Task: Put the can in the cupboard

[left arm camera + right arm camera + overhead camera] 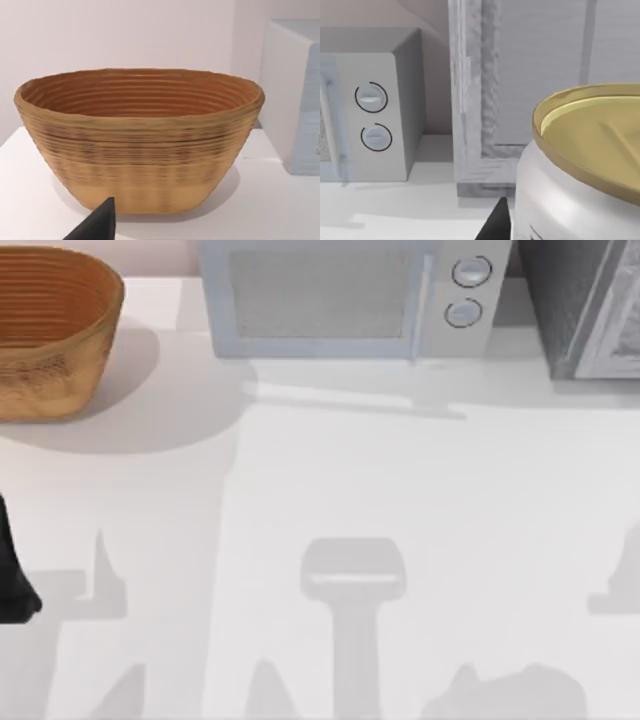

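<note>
A smooth matt white bench (pixel 400 500) is seen. The tan ribbed oval basket (pixel 140 145) is rendered as coiled woven fibre, rough and matt. The pale blue-grey boxy microwave (pixel 340 295) is given a smooth matt casing, with a fine mesh-textured door panel. The dark grey speckled cupboard (pixel 530 75) is shown with a grainy, stone-like matt finish. The small white cylindrical can (pixel 580 180) is finished with a glossy smooth wall and a dull gold metallic top.
</note>
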Available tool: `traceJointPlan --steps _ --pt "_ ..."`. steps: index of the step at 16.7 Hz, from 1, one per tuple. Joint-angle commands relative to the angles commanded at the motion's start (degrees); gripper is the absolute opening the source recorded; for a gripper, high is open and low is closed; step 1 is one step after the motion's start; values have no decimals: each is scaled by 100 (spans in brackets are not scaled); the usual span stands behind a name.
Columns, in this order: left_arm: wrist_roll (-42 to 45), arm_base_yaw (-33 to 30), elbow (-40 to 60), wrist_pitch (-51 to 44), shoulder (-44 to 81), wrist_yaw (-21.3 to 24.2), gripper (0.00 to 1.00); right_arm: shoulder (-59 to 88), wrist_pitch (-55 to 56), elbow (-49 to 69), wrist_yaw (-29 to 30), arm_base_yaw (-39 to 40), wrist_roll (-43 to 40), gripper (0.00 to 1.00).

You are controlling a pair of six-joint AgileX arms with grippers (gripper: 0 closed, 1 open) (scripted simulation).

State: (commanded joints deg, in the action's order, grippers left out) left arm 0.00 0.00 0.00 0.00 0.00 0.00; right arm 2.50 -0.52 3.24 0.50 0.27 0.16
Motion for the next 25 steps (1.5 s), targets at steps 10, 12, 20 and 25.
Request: traceJointPlan --steps 10,12,20,25 --pt "0 0 0 0 0 0 100 1920 -595 2619 244 314 -14 0" --pt "0 0 0 0 0 0 100 2319 -724 3136 300 372 -14 0" --pt "0 0 0 0 0 0 100 3946 -1269 5186 589 541 57 0" --pt "0 0 0 0 0 0 100 4943 -1589 6489 756 659 93 0"
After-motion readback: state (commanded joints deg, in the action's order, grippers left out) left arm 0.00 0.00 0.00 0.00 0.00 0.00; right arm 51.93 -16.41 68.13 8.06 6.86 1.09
